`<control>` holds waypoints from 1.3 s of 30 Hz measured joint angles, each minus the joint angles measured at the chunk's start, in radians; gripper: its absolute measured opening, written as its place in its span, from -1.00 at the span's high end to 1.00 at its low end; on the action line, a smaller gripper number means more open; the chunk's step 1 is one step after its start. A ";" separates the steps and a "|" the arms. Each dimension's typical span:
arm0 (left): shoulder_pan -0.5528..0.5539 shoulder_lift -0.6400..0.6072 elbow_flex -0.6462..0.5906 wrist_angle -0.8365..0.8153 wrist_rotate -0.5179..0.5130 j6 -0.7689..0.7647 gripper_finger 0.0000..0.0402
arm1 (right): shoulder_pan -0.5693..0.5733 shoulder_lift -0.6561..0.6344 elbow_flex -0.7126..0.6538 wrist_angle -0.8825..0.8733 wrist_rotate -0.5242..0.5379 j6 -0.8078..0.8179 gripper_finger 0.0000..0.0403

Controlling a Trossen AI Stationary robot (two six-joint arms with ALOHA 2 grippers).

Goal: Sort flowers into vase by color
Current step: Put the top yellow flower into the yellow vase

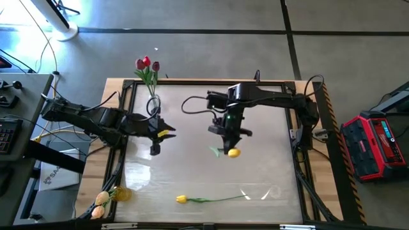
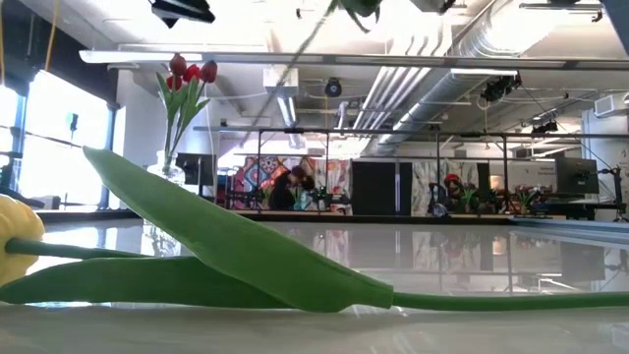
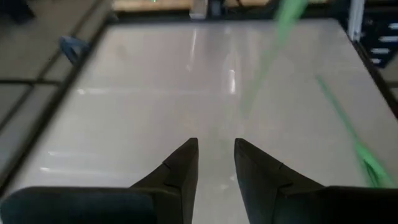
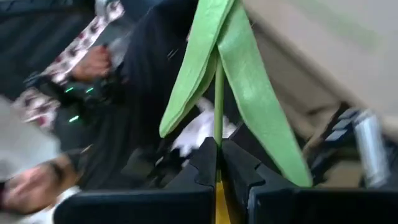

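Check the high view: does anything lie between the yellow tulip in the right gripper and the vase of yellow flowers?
Nothing visible does. The right gripper holds the yellow tulip above mid-table; bare tabletop runs to the yellow vase, the lying tulip aside.

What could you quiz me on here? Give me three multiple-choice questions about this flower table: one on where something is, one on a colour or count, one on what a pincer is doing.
1. Where does the free yellow tulip lie?
A. in the vase
B. flat on the table near its front edge
C. on the floor

2. What colour are the flowers in the glass vase?
A. red
B. white
C. blue

3. What is the right pincer doing?
A. hanging open and empty
B. shut on a flower stem
C. pressing on the vase

Answers:
1 B: the high view shows it lying stretched out on the table.
2 A: the red tulips stand in the vase at the table's far left.
3 B: the right wrist view shows its fingers closed on a green stem; the left pincer holds nothing.
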 joint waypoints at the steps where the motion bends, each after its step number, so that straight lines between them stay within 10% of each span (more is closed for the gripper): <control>1: -0.003 0.000 0.000 0.024 -0.009 0.019 0.51 | 0.009 0.000 0.000 0.023 -0.037 0.047 1.00; 14: -0.038 0.212 0.000 0.369 0.053 0.242 0.03 | -0.003 0.000 0.119 0.035 -0.032 0.229 1.00; 39: -0.043 0.475 0.000 0.754 0.096 0.180 0.31 | 0.025 0.003 0.122 -0.025 -0.039 0.199 1.00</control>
